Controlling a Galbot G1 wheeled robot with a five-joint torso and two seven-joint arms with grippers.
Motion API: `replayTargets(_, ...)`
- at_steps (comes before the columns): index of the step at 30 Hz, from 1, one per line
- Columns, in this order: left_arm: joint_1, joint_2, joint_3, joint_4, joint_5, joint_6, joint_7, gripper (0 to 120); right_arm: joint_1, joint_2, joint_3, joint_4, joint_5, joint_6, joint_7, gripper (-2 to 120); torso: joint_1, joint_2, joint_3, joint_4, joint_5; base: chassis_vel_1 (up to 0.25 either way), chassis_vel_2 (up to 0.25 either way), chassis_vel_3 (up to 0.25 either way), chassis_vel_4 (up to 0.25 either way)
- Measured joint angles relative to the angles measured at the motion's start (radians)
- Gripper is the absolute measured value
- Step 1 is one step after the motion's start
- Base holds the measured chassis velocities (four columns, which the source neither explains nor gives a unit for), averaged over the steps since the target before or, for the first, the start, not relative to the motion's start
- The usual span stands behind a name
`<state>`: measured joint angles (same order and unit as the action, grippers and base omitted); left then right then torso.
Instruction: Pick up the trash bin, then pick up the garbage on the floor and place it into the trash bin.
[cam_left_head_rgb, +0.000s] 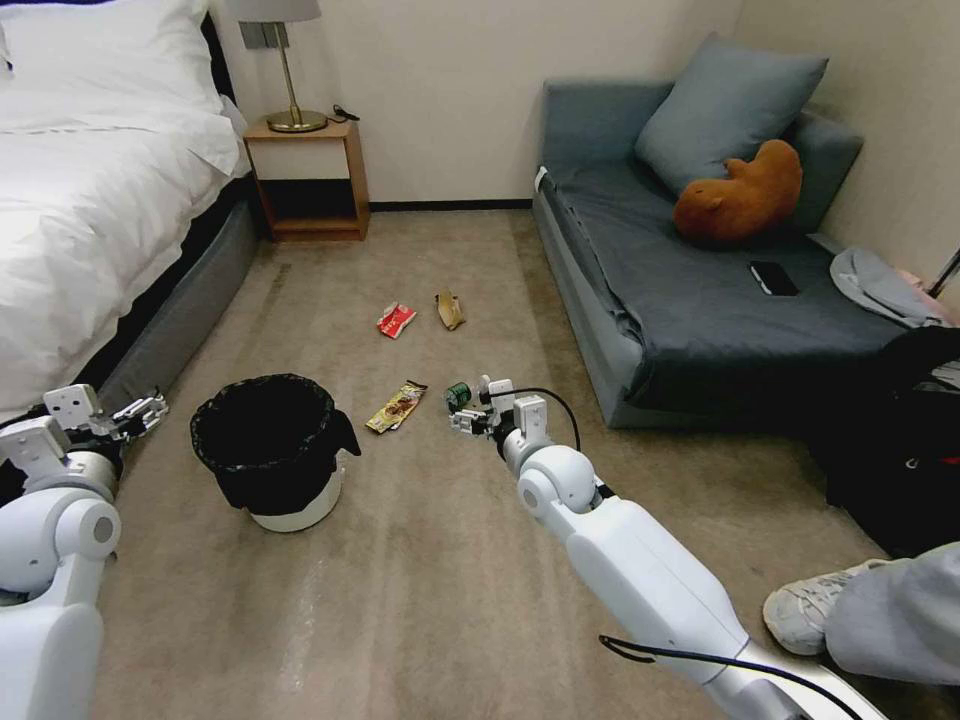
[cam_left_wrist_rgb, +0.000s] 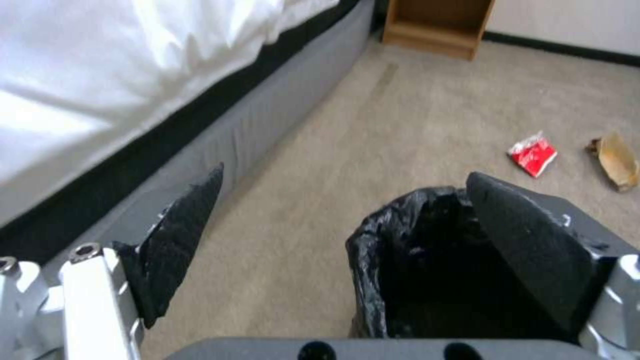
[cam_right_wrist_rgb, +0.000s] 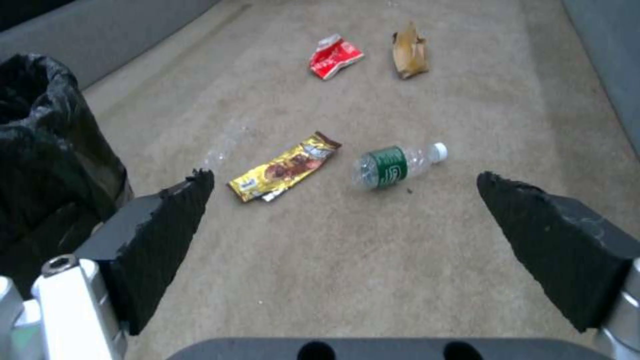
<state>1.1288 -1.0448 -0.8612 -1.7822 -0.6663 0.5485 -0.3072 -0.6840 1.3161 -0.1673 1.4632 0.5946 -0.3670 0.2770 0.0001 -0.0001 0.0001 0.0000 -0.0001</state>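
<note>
Trash bin (cam_left_head_rgb: 285, 480), round and white with a crinkled black plastic bag draped over its rim, stands on the short-pile beige carpet (cam_left_head_rgb: 420, 600) at my left, not yet lifted. Farther left lies the bed (cam_left_head_rgb: 90, 190) with its rumpled white duvet and grey ribbed base. My left gripper (cam_left_head_rgb: 140, 412) hangs between that base and the bin, its wedge-shaped black foam pads (cam_left_wrist_rgb: 177, 240) spread wide with nothing between them; in my left wrist view the bin's glossy bag sits just beside one pad.

Right of the bin, close to it, lies a flat gold-brown snack wrapper (cam_left_head_rgb: 396, 406), shiny foil. Beyond it, well apart toward the wall, sit a crumpled red-and-white packet (cam_left_head_rgb: 396, 320) and, just to its right, a folded tan paper wrapper (cam_left_head_rgb: 450, 310). A small clear bottle (cam_right_wrist_rgb: 395, 165) with a green label and white cap lies on its side next to the snack wrapper. My right gripper (cam_left_head_rgb: 468, 420) hovers short of the bottle, pads wide apart and empty. At the far right stands a grey fabric sofa (cam_left_head_rgb: 690, 300).
</note>
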Motion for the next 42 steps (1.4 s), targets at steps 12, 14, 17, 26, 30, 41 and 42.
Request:
replayTargets(12,-0.142,0.023,0.077,0.225,-0.054,0.039,0.006,97,-0.029,0.004,0.018,0.001,-0.01,0.01,-0.003,100,0.0,0.0,0.0,0.0,0.0,0.0,0.0,0.0,0.0)
replayTargets(14,-0.16,0.02,0.087,0.254,-0.055,0.041,0.014,97,-0.032,0.005,0.018,0.001,-0.011,0.01,-0.003,100,0.0,0.0,0.0,0.0,0.0,0.0,0.0,0.0,0.0)
replayTargets(17,-0.19,0.014,0.102,0.304,-0.051,0.043,0.024,94,-0.036,0.006,0.02,0.003,-0.012,0.01,-0.002,100,0.0,0.0,0.0,-0.0001,0.0001,0.0,0.0,0.0,0.0)
replayTargets(26,-0.26,-0.015,0.139,0.448,0.01,0.028,0.067,90,-0.05,0.008,0.026,0.008,-0.013,0.01,0.0,100,0.0,0.0,0.0,0.0002,0.0001,0.0,0.0,0.0,0.0)
replayTargets(30,-0.294,-0.03,0.158,0.493,0.031,0.021,0.077,91,-0.058,0.008,0.026,0.011,-0.015,0.011,0.0,100,0.0,0.0,0.0,0.0,0.0001,0.0,0.0,0.0,0.0)
replayTargets(41,-0.336,-0.056,0.2,0.542,0.078,0.016,0.084,91,-0.061,0.008,0.016,0.012,-0.014,0.021,-0.003,100,0.0,0.0,0.0,0.0,0.0001,0.0,0.0,0.0,0.0)
replayTargets(42,-0.34,-0.058,0.205,0.55,0.084,0.016,0.084,91,-0.058,0.008,0.014,0.013,-0.013,0.022,-0.003,100,0.0,0.0,0.0,0.0,0.0001,0.0,0.0,0.0,0.0)
